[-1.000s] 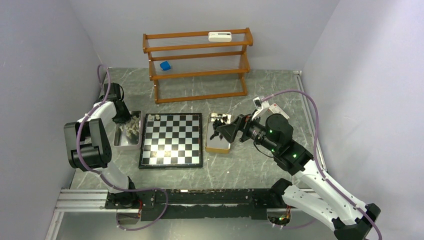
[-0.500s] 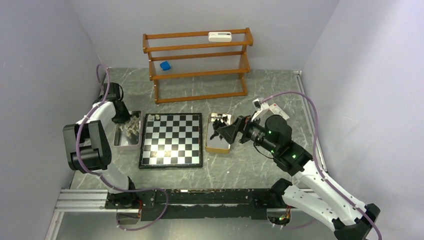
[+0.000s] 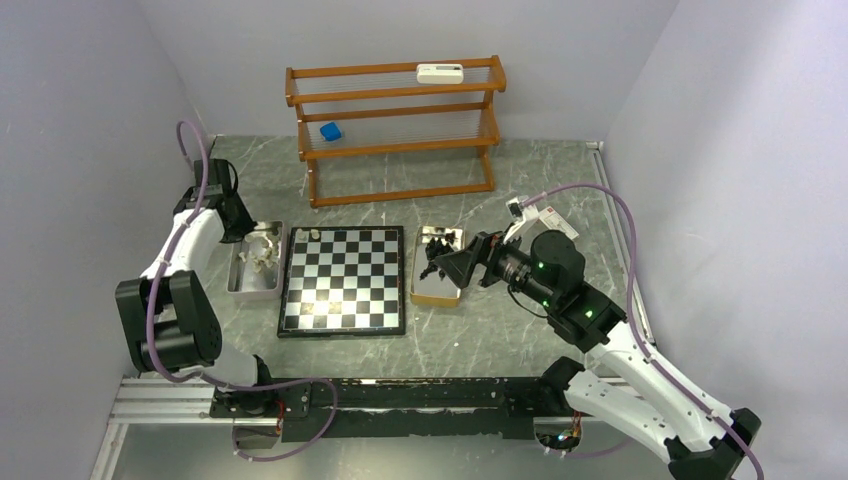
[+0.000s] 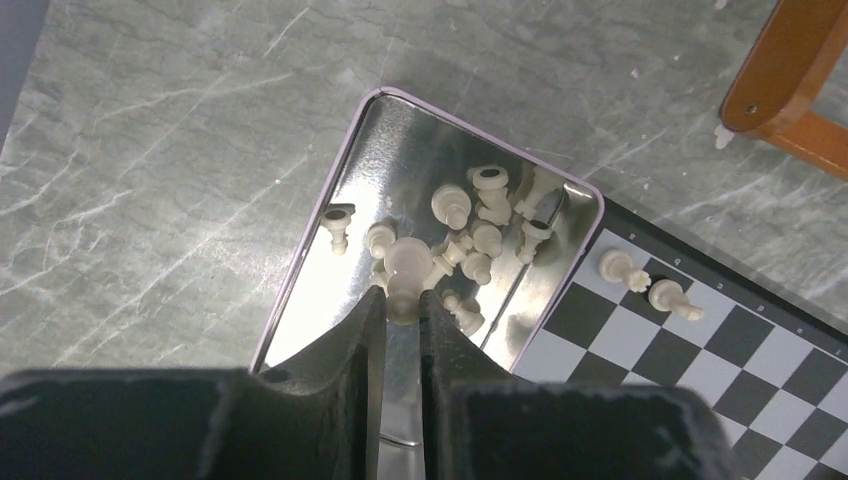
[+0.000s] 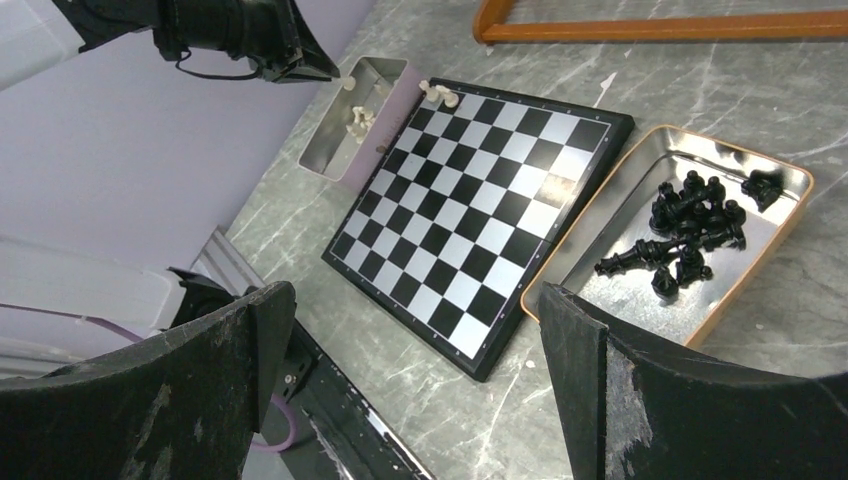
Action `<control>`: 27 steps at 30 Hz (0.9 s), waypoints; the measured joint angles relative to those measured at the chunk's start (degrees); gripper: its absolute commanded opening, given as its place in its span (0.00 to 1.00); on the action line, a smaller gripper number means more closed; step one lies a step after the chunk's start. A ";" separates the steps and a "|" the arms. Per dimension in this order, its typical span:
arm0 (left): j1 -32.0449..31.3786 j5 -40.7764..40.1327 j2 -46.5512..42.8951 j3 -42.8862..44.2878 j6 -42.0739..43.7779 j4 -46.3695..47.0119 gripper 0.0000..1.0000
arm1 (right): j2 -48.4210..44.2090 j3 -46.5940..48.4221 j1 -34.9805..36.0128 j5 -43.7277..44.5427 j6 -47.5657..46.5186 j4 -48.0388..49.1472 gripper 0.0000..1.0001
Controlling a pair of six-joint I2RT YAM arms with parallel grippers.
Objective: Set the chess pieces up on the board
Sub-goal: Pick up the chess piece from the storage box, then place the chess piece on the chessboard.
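At the far left, the left end effector [image 4: 401,322] is seen closed on a single cream piece [image 4: 406,268], which is pinched by its head between the two fingers, its round base showing beyond their tips. It is held above the silver tray [image 4: 322,305], which lies on the grey marbled surface [image 3: 520,180] just beside the left edge of the board [image 3: 345,278]. The other cream pieces [image 4: 478,222] are gathered in the far half of this tray, most of them toppled (how many cannot be counted with certainty). Two cream figures [image 4: 642,282] are already placed on the board at its far left corner; the remaining squares are bare. Just beside the right edge of the board a copper-rimmed tray [image 5: 612,303] is set, and the black pieces [image 5: 690,228] are heaped in its far part. Over this tray the right end effector [image 5: 415,292] is held with its fingers spread wide, nothing between them.
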 measured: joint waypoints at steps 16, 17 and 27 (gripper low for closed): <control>-18.12 -0.87 -5.97 3.69 0.33 -2.40 0.12 | -2.05 0.02 0.00 2.21 -0.24 -1.62 0.96; -19.41 -0.90 -5.90 4.02 0.31 -2.40 0.12 | -2.05 0.02 0.00 2.40 -0.26 -1.81 0.96; -29.46 -3.17 1.97 8.55 -0.42 -1.77 0.11 | -3.13 0.02 0.00 4.33 -0.52 -2.36 0.96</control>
